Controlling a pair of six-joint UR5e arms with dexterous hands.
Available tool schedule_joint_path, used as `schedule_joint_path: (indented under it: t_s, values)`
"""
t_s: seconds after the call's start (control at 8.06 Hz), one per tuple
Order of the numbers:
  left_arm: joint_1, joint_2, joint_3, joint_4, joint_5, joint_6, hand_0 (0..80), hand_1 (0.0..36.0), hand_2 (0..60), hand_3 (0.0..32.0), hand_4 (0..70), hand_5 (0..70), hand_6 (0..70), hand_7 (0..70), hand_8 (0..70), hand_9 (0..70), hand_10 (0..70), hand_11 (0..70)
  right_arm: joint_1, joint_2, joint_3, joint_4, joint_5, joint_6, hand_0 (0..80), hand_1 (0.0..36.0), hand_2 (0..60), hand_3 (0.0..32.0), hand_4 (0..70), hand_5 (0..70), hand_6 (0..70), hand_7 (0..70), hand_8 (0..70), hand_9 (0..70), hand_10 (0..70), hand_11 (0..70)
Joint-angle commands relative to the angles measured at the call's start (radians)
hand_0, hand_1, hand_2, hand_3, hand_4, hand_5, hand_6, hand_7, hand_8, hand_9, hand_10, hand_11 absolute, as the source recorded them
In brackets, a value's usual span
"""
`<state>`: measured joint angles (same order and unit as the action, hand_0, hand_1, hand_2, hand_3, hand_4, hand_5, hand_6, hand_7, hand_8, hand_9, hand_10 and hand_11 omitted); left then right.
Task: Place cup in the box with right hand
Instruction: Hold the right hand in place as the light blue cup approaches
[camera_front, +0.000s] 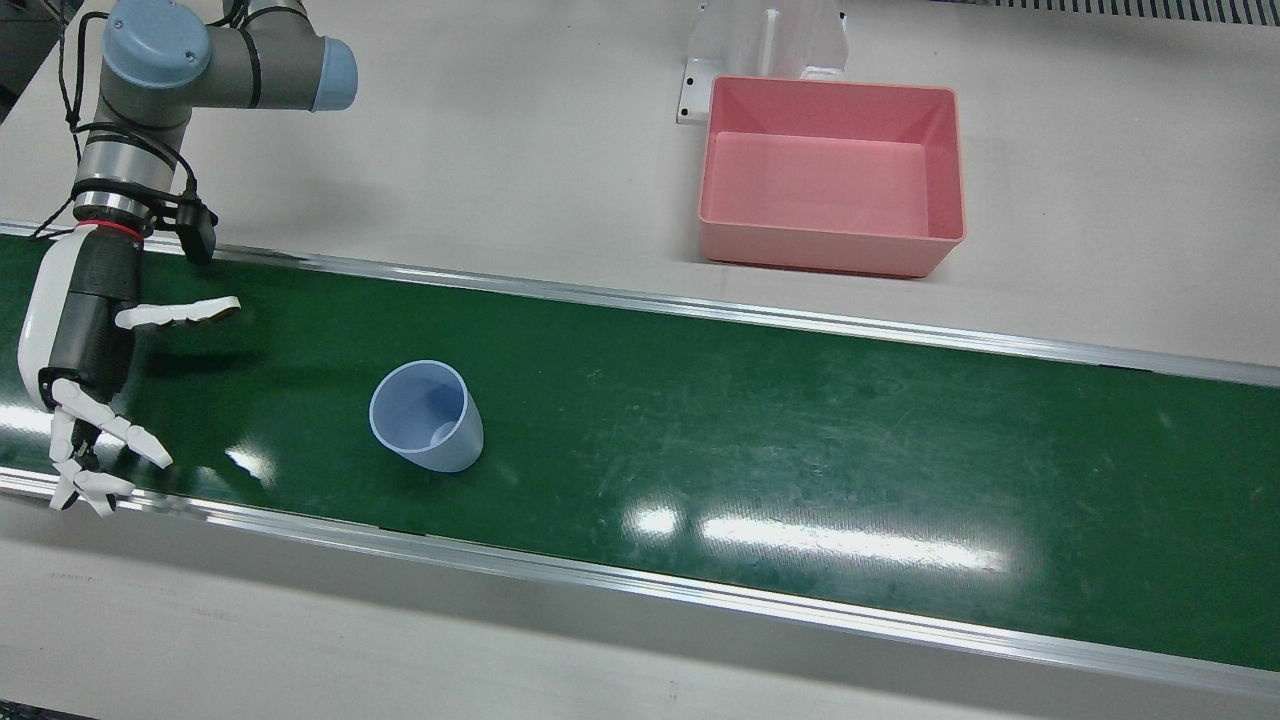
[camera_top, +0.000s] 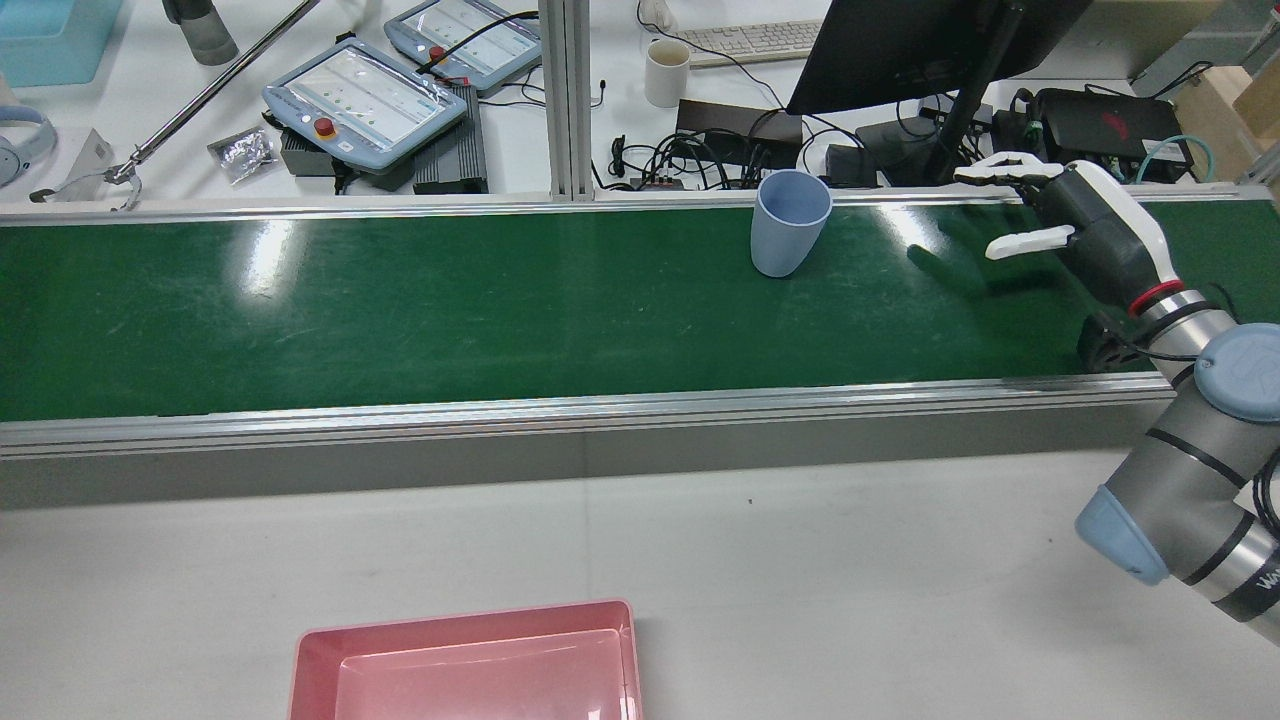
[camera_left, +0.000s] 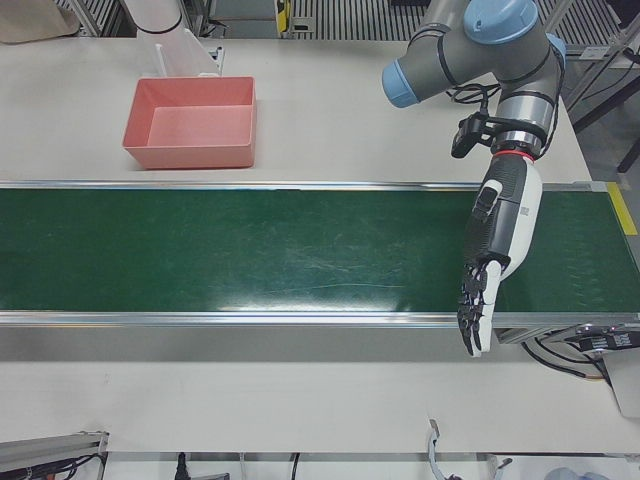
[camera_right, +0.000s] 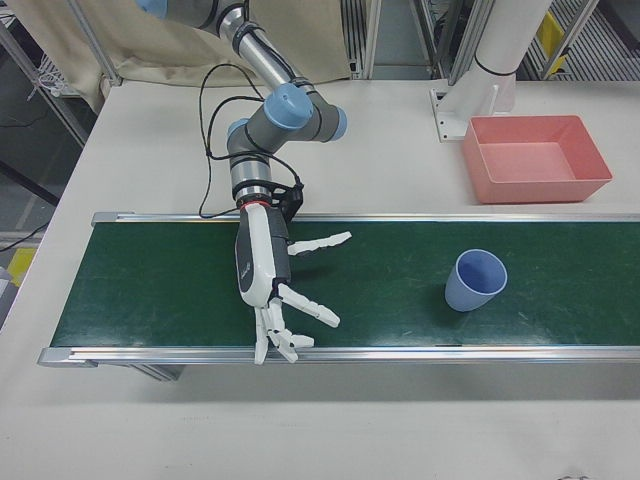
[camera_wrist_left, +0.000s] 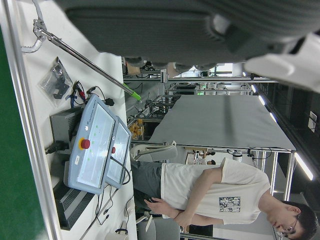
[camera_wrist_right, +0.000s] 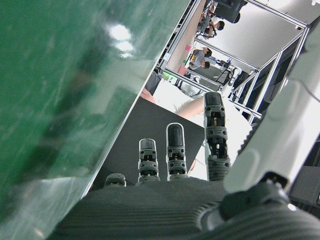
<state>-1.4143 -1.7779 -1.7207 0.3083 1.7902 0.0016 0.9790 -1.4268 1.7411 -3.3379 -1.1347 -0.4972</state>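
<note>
A light blue cup (camera_front: 425, 415) stands upright on the green belt (camera_front: 800, 430), also in the rear view (camera_top: 790, 222) and right-front view (camera_right: 475, 280). My right hand (camera_front: 95, 370) is open, fingers spread, low over the belt well to the view's left of the cup and apart from it; it also shows in the rear view (camera_top: 1075, 225) and right-front view (camera_right: 270, 290). The pink box (camera_front: 830, 175) sits empty on the white table behind the belt. My left hand (camera_left: 495, 255) is open and empty over the belt's front edge, far from the cup.
A white bracket (camera_front: 765, 45) stands just behind the pink box. The belt has raised metal rails (camera_front: 700, 305) along both edges. Beyond the far rail in the rear view lie pendants (camera_top: 365, 95), cables and a monitor stand (camera_top: 950, 120).
</note>
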Motion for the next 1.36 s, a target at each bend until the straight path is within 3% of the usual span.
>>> schedule_joint_path:
  t_s: [0.0, 0.87, 1.24]
  values:
    - [0.000, 0.000, 0.000, 0.000, 0.000, 0.000, 0.0, 0.0, 0.0, 0.0, 0.0, 0.0, 0.0, 0.0, 0.0, 0.0, 0.0, 0.0, 0.000, 0.003, 0.000, 0.000, 0.001, -0.010, 46.5, 4.4, 1.4, 7.8, 30.8, 2.7, 7.2, 41.8, 8.5, 18.9, 0.0, 0.4]
    - [0.000, 0.000, 0.001, 0.000, 0.000, 0.000, 0.0, 0.0, 0.0, 0.0, 0.0, 0.0, 0.0, 0.0, 0.0, 0.0, 0.0, 0.0, -0.011, 0.003, -0.008, 0.000, 0.001, -0.035, 46.2, 4.3, 1.6, 7.4, 31.6, 2.6, 7.4, 42.4, 8.7, 19.3, 0.2, 0.9]
    - [0.002, 0.000, 0.001, -0.002, 0.000, 0.000, 0.0, 0.0, 0.0, 0.0, 0.0, 0.0, 0.0, 0.0, 0.0, 0.0, 0.0, 0.0, -0.019, 0.003, -0.012, 0.000, 0.001, -0.057, 46.3, 3.9, 1.1, 5.8, 34.7, 2.5, 7.6, 43.5, 8.9, 19.5, 0.7, 1.4]
